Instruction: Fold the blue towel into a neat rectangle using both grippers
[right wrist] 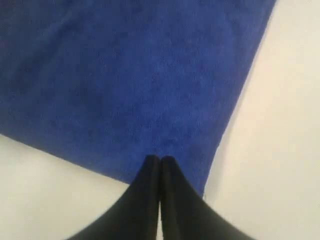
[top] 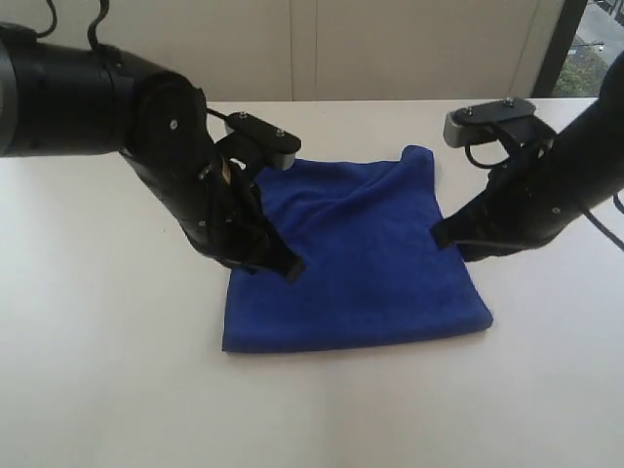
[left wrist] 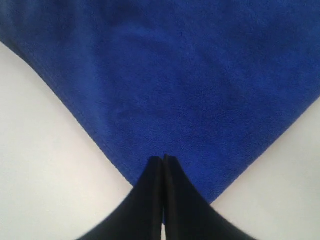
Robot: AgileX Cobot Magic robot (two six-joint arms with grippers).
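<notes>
Towel: blue; lying on the white table; rumpled toward its far edge
Left gripper: fingers together; tip in the air above the towel
Right gripper: fingers together; tip in the air above the towel
Arms: black; one reaching in from each side

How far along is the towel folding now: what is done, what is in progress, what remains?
Done: the blue towel seems already folded into a rough, rumpled square on the table. In hand: the left gripper and the right gripper are shut in the air above it. Left: probably another fold and smoothing.
</notes>
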